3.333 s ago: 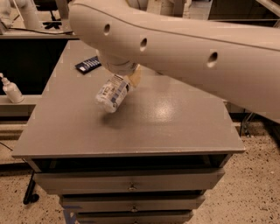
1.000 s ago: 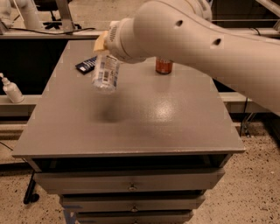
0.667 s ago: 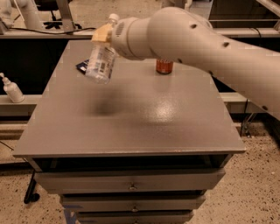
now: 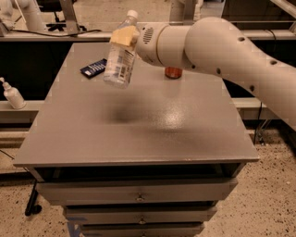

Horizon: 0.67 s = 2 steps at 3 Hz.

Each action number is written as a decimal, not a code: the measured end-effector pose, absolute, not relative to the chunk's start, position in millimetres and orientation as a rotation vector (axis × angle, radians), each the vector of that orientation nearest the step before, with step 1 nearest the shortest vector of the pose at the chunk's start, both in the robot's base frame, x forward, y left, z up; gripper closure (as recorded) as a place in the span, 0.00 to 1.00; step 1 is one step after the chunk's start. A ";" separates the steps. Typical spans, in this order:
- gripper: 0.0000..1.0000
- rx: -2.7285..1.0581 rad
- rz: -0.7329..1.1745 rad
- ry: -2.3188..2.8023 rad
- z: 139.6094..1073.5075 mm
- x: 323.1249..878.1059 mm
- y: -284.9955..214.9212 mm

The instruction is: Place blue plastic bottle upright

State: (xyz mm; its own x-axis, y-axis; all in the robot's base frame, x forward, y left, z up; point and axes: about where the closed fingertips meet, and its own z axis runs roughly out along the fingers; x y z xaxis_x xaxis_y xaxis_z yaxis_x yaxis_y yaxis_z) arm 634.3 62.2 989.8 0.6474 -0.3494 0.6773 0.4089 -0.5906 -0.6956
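Grey and bare-topped, the table (image 4: 162, 125) stands over a stack of drawers (image 4: 138, 192) on a speckled floor (image 4: 263, 203), with dark benches running along the far side. At the far left, off the table and lower down on a side ledge, a white pump-dispenser bottle (image 4: 13, 95) stands upright; what it holds cannot be told. On the table's far left part lies a flat dark blue packet (image 4: 94, 68). Just right of it, lifted clear above the surface, hangs the blue plastic bottle (image 4: 119, 65), cap (image 4: 132, 14) uppermost and its body leaning slightly, base toward the left and near side. It is clear-walled with a printed label, and whether any liquid is inside cannot be told. A soft shadow (image 4: 122, 113) lies on the tabletop beneath it. The gripper (image 4: 124, 36) is closed on the bottle's shoulder just below the cap, a tan finger pad (image 4: 121, 37) pressed against the plastic. Farther right, a red can (image 4: 173, 72) stands on the far part of the table, its top hidden behind the thick white arm (image 4: 222, 46) that comes in from the right.
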 end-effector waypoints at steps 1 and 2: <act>1.00 -1.942 -1.032 -0.114 990.4 632.2 68.7; 1.00 -1.918 -1.020 -0.262 989.1 631.2 68.8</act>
State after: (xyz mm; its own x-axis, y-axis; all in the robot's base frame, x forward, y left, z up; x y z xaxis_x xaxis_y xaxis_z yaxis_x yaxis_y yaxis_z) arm 631.2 68.8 989.1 0.6341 -0.2143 0.7430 0.5459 -0.5565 -0.6264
